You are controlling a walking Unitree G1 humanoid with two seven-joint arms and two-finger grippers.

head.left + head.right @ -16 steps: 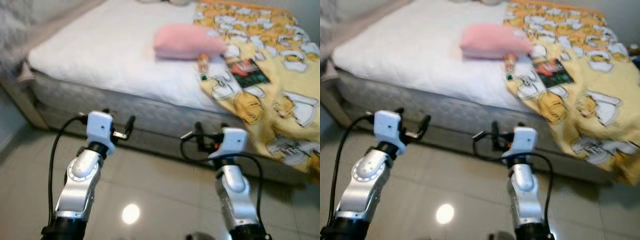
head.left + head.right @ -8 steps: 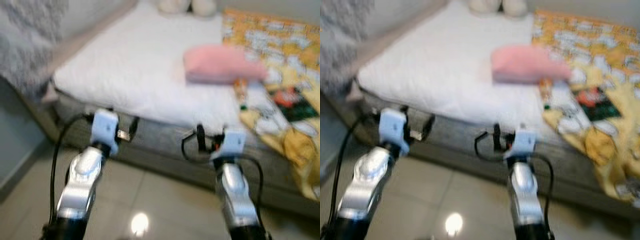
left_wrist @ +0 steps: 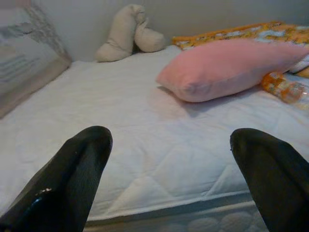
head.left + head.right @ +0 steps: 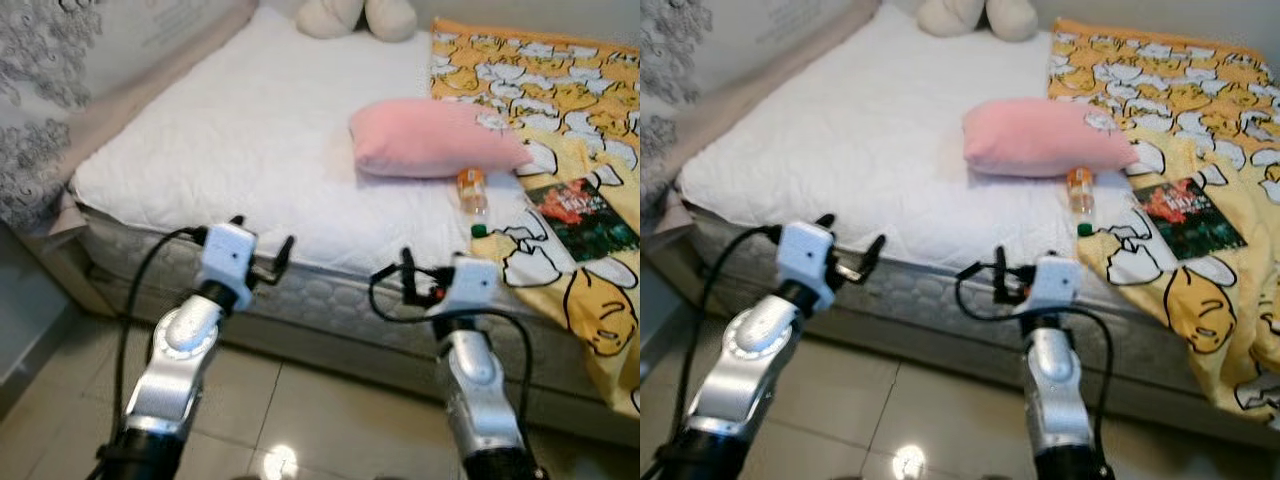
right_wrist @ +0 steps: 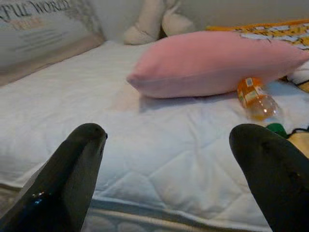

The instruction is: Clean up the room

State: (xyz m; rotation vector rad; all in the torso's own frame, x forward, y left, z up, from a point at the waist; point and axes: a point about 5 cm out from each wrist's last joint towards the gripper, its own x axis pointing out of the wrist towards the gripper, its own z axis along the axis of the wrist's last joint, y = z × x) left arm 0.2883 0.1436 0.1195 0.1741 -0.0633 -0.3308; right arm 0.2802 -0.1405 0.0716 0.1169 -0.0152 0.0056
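Fingers of left gripper (image 3: pixel 169 181) and right gripper (image 5: pixel 169 176) spread apart, empty, at the bed's (image 4: pixel 230 130) near edge. Beyond: pink pillow (image 4: pixel 432 140), orange-labelled bottle (image 4: pixel 471 190) lying beside it, book (image 4: pixel 582 205) on yellow blanket (image 4: pixel 560 90) right. Right wrist view reads "WORLD" on fabric cover (image 5: pixel 36 24); bottle label illegible.

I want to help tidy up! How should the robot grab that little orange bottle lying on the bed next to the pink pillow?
Best around its round middle. The bottle lies on its side on the white mattress, green cap toward the bed's near edge, close to the pink pillow. The right gripper, fingers open, is nearest; it should probably come down from above, one finger each side, since the pillow crowds its far end.
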